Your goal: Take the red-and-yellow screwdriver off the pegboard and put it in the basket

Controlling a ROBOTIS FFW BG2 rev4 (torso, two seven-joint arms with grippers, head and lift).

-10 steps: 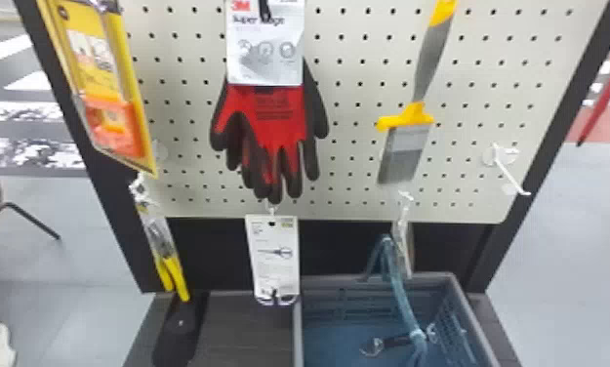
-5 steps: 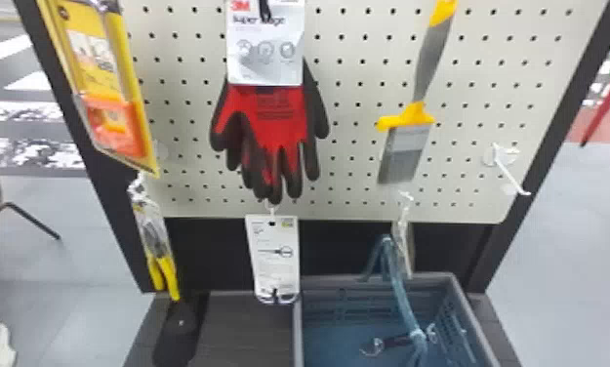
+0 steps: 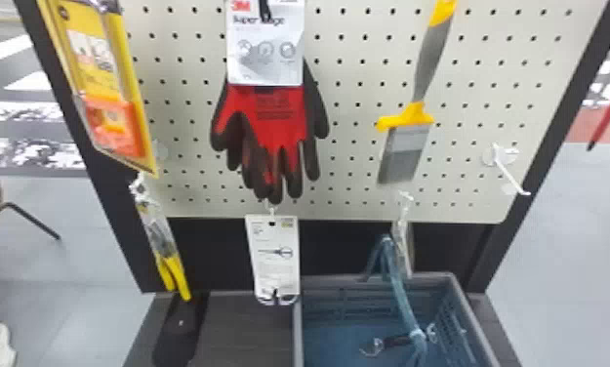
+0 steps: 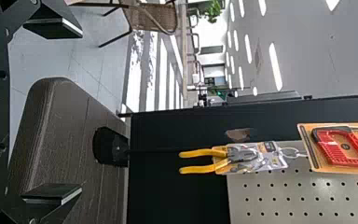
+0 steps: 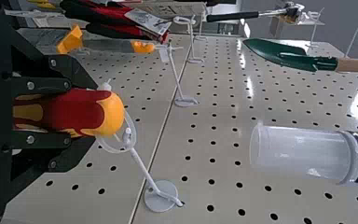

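One screwdriver (image 5: 77,109) stands upright, butt up, in the right gripper (image 5: 87,113).

Screwdriver (image 5: 113,115) shaft visible; basket (image 3: 333,303) cut off at head view's bottom.

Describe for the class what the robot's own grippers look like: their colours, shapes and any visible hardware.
The left gripper is black, with round holes in its body and flat, blocky fingers edged in a pale strip. The right gripper is also black, built from angular linkages dotted with round, silvery screw heads.
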